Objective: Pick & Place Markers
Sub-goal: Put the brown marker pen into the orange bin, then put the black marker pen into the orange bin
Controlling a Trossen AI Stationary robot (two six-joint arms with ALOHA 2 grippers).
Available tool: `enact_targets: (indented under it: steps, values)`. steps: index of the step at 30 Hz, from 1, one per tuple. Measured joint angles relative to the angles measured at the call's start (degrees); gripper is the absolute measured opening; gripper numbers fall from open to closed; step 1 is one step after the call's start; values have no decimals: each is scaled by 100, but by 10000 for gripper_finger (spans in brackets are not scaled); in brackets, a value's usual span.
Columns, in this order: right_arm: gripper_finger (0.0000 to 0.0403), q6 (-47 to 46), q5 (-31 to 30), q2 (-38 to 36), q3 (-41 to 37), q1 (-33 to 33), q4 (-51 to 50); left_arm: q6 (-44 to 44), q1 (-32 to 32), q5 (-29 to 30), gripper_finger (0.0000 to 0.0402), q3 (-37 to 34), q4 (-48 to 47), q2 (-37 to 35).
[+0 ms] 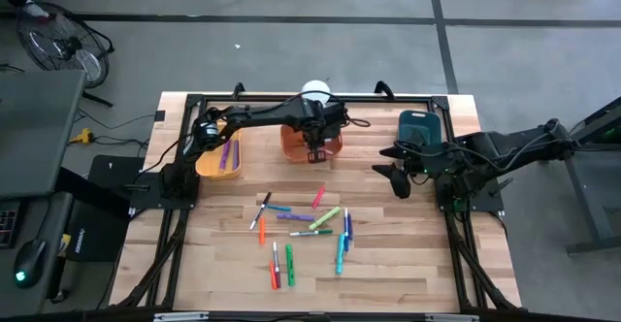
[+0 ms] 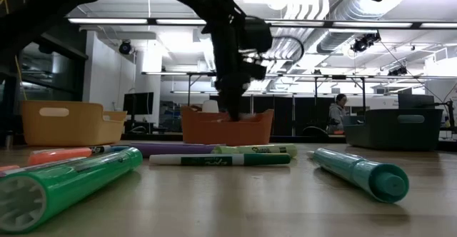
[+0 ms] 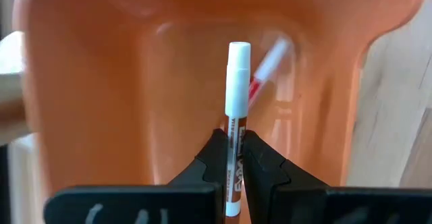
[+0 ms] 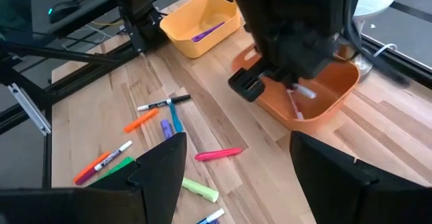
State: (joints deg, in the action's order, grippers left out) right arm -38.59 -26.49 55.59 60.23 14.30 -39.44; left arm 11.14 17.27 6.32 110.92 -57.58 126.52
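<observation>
Marker [image 3: 237, 109] is pinched in your left gripper [image 3: 234, 158] above the orange bin [image 3: 81, 82]: placing step. Next, likely release it. Right gripper [image 4: 236, 163] waits open near the teal bin [image 1: 419, 124].

The left arm reaches across, its tool [image 1: 316, 154] pointing down, clamped; the right tool [image 1: 396, 172] hangs spread wide.

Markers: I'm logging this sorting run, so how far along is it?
Early on. Done: a purple marker lies in the yellow bin, and one marker lies in the orange bin. In hand: the left gripper, over the orange bin, is shut on a white-capped marker. Left: the scattered markers on the table. The right gripper waits open near the teal bin.
</observation>
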Motion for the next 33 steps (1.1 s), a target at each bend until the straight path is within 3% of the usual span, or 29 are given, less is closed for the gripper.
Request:
enact_targets:
  steps: [9, 19, 26, 33]
  values:
    - [252, -42, 45, 0, 0, 1, 0, -27, -1, 56, 18, 17, 181, -22]
    - [252, 2, 243, 0, 0, 0, -44, -31, -3, 71, 105, 17, 104, -22]
    - [252, 47, 356, 0, 0, -1, -162, -53, -3, 75, 111, 17, -78, -23]
    - [252, 281, 466, 2, 0, 1, -151, -725, -6, 18, 112, 356, -1000, -59]
